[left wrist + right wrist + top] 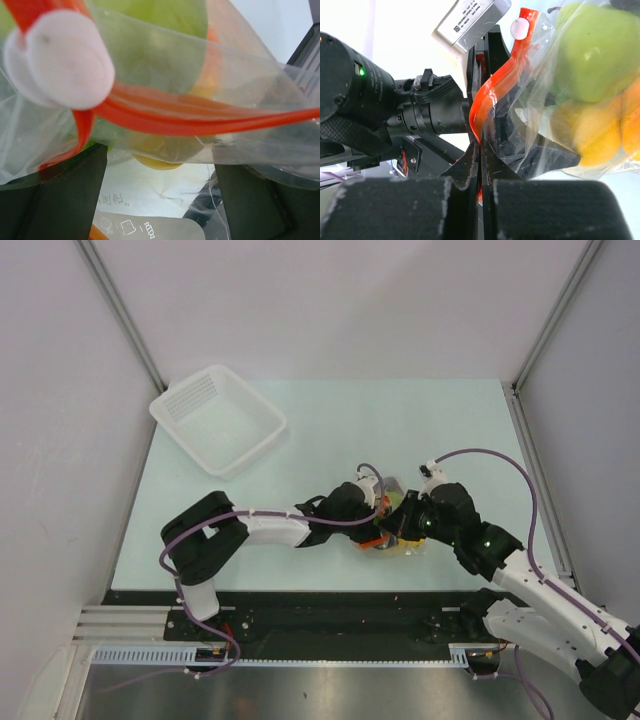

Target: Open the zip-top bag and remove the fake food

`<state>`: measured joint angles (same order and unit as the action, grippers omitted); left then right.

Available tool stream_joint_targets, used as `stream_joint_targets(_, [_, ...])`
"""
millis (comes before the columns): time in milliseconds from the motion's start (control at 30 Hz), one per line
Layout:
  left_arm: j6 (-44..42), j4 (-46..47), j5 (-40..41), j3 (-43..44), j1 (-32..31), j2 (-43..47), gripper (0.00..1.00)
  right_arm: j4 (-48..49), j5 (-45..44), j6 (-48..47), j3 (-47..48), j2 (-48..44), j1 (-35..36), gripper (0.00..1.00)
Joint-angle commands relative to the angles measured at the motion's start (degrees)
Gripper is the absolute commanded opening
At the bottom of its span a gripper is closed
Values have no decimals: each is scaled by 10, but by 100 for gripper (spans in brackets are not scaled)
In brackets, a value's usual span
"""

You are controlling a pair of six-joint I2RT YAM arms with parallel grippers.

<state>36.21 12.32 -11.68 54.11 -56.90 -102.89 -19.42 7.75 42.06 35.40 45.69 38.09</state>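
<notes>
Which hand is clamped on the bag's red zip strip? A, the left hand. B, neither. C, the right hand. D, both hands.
C: the right hand is shut on the red zip strip of the zip-top bag; the left hand stands open.

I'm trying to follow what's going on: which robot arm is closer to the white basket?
Left. The left arm lies just on the near side of the white basket; the right arm reaches in from the far right, well away from it.
</notes>
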Motion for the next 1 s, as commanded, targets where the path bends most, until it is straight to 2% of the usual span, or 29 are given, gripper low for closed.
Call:
stream_joint_targets(0, [54,79,29,-2,-8,-8,89,-23,-30,-2,2,-10,10,0])
stream_joint_targets(100, [65,61,68,11,-15,-18,99,-33,-42,-5,2,-11,15,0])
stream_joint_targets(267, [86,41,101,29,-17,-52,97,-27,-41,-1,-5,-11,22,0])
stream_joint_targets(300, [91,38,105,36,-17,-60,90,-26,-41,-1,-5,-12,23,0])
stream_joint_targets(467, [96,19,107,54,-17,-87,72,-27,-44,-1,3,-12,26,0])
stream_joint_targets(500, [93,23,109,51,-17,-84,60,-29,-45,-2,4,-13,26,0])
stream_joint_targets(567, [81,23,116,46,-17,-77,45,-32,-49,-6,5,-13,27,0])
stream_joint_targets(733, [33,-11,148,42,-17,-35,28,-44,-65,-15,7,-16,24,0])
stream_joint_targets(767, [24,-16,150,39,-17,-26,19,-48,-74,-19,8,-17,25,0])
stream_joint_targets(833, [3,-32,162,34,-17,2,10,-66,-103,-23,14,-23,25,0])
stream_joint_targets(867, [-3,-35,164,26,-17,12,1,-74,-113,-28,17,-25,24,0])
stream_joint_targets(967, [-34,-53,169,15,-17,49,0,-100,-157,-31,26,-43,23,0])
